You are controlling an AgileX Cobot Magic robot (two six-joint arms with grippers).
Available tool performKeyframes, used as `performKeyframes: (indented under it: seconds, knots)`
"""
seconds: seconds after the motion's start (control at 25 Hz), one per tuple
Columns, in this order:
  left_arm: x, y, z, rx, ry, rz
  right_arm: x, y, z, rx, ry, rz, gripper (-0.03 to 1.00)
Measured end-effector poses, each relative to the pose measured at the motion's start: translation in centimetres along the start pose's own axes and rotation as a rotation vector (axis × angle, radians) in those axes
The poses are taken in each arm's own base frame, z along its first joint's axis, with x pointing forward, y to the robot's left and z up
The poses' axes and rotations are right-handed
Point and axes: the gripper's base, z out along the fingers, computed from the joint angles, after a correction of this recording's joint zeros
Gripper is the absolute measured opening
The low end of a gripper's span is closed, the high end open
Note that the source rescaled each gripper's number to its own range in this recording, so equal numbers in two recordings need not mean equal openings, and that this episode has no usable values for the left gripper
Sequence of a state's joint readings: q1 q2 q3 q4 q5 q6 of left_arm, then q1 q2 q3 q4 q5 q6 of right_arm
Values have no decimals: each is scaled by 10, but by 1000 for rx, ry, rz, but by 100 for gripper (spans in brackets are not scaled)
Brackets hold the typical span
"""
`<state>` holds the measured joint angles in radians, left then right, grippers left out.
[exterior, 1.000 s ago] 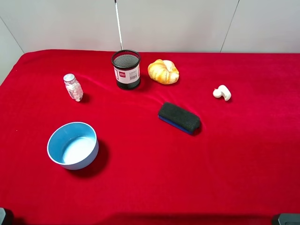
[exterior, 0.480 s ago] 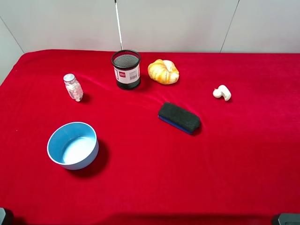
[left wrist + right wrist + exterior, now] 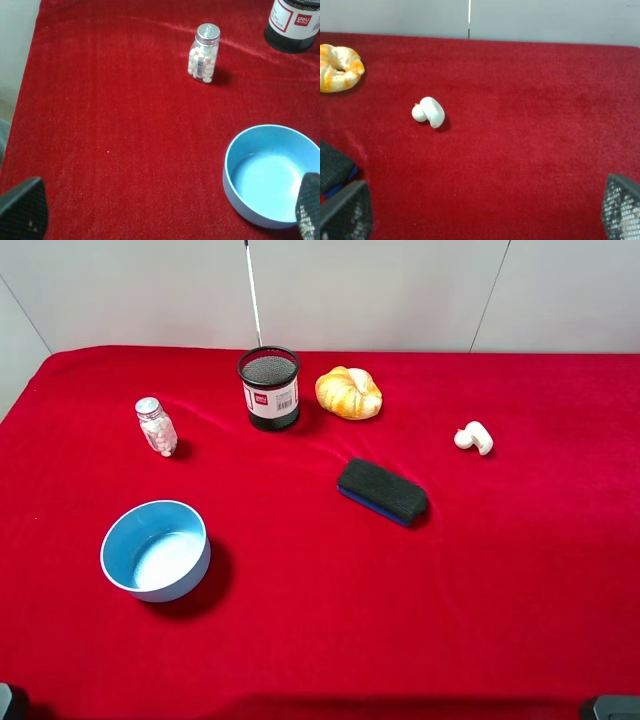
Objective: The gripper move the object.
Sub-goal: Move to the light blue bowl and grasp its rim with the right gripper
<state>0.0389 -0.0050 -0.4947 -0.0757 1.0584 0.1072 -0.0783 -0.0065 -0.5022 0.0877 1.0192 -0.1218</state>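
We are viewing a tabletop (image 3: pixel 500 570) covered in red, velvety cloth that is creasing faintly near the far side. The light-blue bowl (image 3: pixel 160 558), round, smooth-walled and paler blue inside, is sitting upright on the near left part of the cloth, well apart from everything else, and its inner surface is showing bare. Beyond it, a small clear pill bottle (image 3: pixel 157 428) with a silver screw cap is standing upright and holding white tablets. To the right of the bottle, a cylindrical black mesh cup (image 3: pixel 272 398) with a red-and-white label is standing near the far edge, its mouth showing only the mesh floor. Just beside the cup, a glossy, golden croissant-shaped bread (image 3: pixel 348 392) is lying. Nearer the middle, an oblong eraser block (image 3: pixel 382 491) is resting with its coarse black felt face up and a blue base under it. A small, smooth white lump (image 3: pixel 474 438) is lying alone toward the right. The left claw (image 3: pixel 165 210) is spreading wide and gripping nothing. Its black, rough-textured fingertips (image 3: pixel 22 207) are showing only at the two corners of the left wrist view, and one tip is overlapping the bowl's outline there, though we cannot tell whether it is touching. The right claw (image 3: pixel 484 210) is likewise spreading wide over bare cloth, gripping nothing.
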Motion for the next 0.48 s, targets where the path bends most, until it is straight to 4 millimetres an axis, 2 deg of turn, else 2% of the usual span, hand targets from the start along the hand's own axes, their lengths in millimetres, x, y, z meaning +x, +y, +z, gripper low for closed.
performKeyframes:
  seconds: [0.24, 0.48]
  knots:
    - [0, 0, 0, 0, 0, 0, -2, 2, 0, -20, 0, 0, 100]
    - [0, 0, 0, 0, 0, 0, -26, 2, 12, -63, 95, -18, 100]
